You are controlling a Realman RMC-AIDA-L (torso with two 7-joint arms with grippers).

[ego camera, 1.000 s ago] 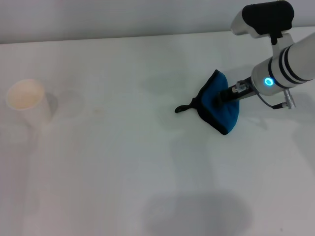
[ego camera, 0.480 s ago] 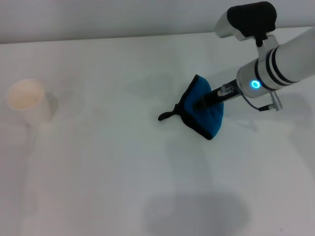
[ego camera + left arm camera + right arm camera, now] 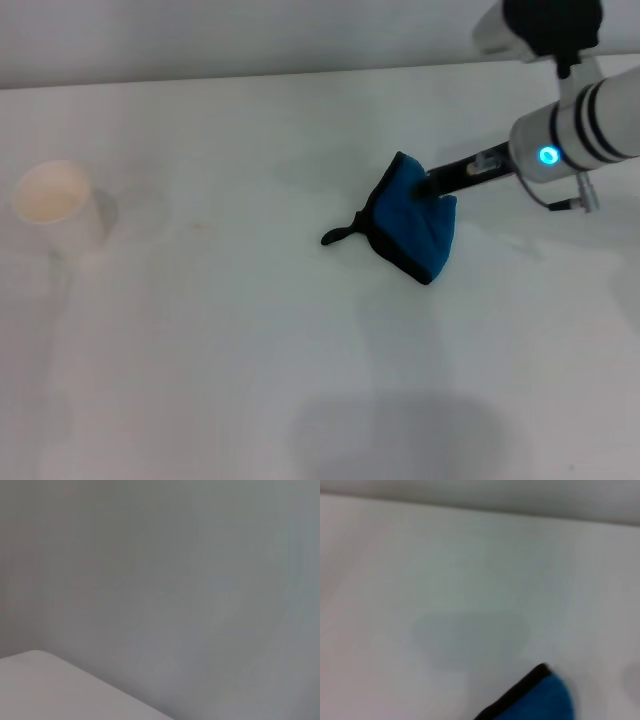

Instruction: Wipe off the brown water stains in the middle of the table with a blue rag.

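The blue rag [image 3: 410, 225] lies bunched on the white table [image 3: 300, 350] right of the middle, its black loop tail [image 3: 340, 235] pointing left. A corner of it with black trim also shows in the right wrist view [image 3: 540, 702]. My right gripper [image 3: 435, 185] reaches in from the right and meets the rag's upper right edge. Of the brown water stains, only a faint tan speck [image 3: 200, 227] shows, well left of the rag. The left gripper is out of view.
A white paper cup [image 3: 55, 205] with a cream inside stands at the far left. The table's back edge [image 3: 250, 78] runs along a grey wall. The left wrist view shows only the wall and a table corner [image 3: 30, 690].
The right arm first pushed the rag leftward across the table. Then it drew back to the right and up while the rag stayed put, so the gripper now sits at the rag's edge.
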